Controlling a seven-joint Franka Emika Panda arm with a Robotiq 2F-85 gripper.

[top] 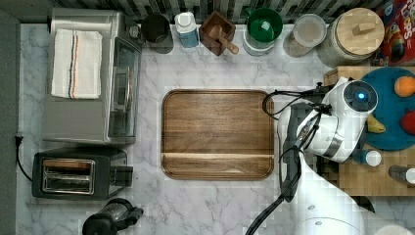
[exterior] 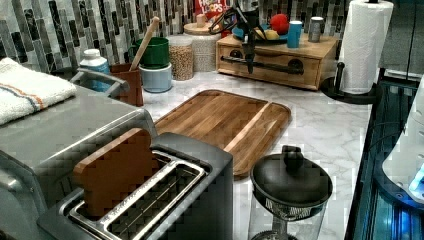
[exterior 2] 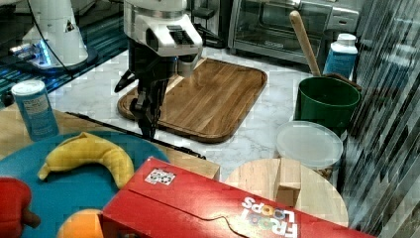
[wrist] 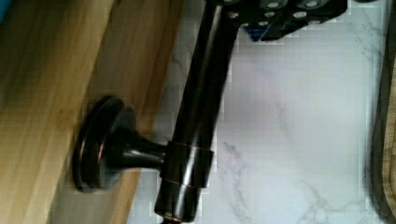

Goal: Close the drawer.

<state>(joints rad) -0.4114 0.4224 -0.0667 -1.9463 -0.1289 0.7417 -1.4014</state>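
since the jaws hang straight down at the dark handle bar, i start there: they sit on or right against the bar, but i cannot tell whether they are spread beside it or pinched on it. the bar stands off the drawer front on a round foot, with bare marble surface beneath.

the drawer lies on the far side of the jaws from the cutting board, set into the light-wood box under the blue plate. i can't judge how far out it stands. the bar's long axis runs parallel to the board's nearest short edge, so i judge the closing push should go square to the bar, directly away from the board. pushing off-centre could skew the drawer in its box.
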